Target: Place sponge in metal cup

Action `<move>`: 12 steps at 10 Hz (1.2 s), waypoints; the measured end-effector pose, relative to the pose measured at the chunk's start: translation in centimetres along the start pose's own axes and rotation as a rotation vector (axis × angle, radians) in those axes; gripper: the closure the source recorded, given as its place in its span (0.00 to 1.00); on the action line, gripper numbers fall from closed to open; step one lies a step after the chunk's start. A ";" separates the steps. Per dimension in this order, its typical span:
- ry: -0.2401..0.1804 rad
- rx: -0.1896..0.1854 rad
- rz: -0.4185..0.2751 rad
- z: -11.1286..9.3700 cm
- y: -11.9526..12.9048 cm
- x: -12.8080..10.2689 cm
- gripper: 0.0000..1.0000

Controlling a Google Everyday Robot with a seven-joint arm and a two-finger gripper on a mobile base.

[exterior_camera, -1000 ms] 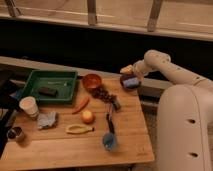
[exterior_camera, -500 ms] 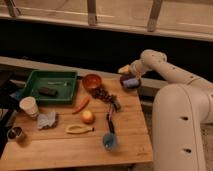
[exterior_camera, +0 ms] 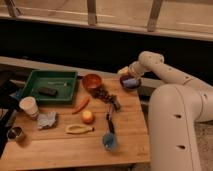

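- Table (exterior_camera: 55, 152): wooden top that carries every item listed below. The robot's white body (exterior_camera: 175, 132) stands against its right-hand edge.
- Blue cup (exterior_camera: 110, 141): nearest the front edge, right of centre.
- Metal cup (exterior_camera: 16, 133): upright at the front-left corner, with a shiny wall and a dark inside. It is well apart from the sponge, which lies diagonally across the table.
- Banana (exterior_camera: 79, 129): lies flat, left of the blue cup.
- Cloth rag (exterior_camera: 47, 120): blue-grey and crumpled, between the metal cup and the banana.
- Round orange fruit (exterior_camera: 88, 116): just behind the banana.
- Dark utensil (exterior_camera: 110, 121): lies lengthwise between the blue cup and the middle of the table.
- White cup (exterior_camera: 28, 105): upright at the left edge, just in front of the tray.
- Carrot (exterior_camera: 81, 104): lies at an angle beside the tray's front-right corner.
- Green tray (exterior_camera: 35, 85): far-left area, holding a small dark object (exterior_camera: 47, 91).
- Orange-brown bowl (exterior_camera: 92, 81): far centre, just right of the tray, with a dark cluster (exterior_camera: 106, 95) in front of it.
- Dark bowl (exterior_camera: 131, 88): far-right corner.
- Sponge (exterior_camera: 131, 82): light blue, lying in the dark bowl.
- End effector (exterior_camera: 125, 74): positioned at the far-left rim of the dark bowl, just beside the sponge. Its fingers stand apart and are clamped on nothing. Contact with the sponge cannot be determined.
- Arm (exterior_camera: 165, 75): curves from the body leftward to the end effector.
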State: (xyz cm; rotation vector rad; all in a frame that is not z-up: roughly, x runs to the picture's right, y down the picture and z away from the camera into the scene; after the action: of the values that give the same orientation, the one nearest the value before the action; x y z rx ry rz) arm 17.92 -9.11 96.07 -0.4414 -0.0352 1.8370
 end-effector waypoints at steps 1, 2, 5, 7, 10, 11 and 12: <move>-0.005 0.005 0.001 0.1 -0.2 -0.2 0.20; -0.006 0.006 0.002 0.1 -0.3 -0.2 0.20; -0.021 0.025 0.017 0.1 -1.4 -0.5 0.20; -0.022 0.029 0.026 0.2 -1.9 -0.5 0.20; -0.018 0.030 0.042 0.6 -2.3 -0.3 0.20; -0.016 0.031 0.047 0.7 -2.5 -0.3 0.20; -0.014 0.033 0.051 0.8 -2.7 -0.2 0.20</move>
State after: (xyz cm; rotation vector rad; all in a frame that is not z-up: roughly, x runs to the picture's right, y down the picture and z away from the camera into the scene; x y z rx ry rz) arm 20.18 -8.32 97.56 -0.4096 -0.0038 1.8879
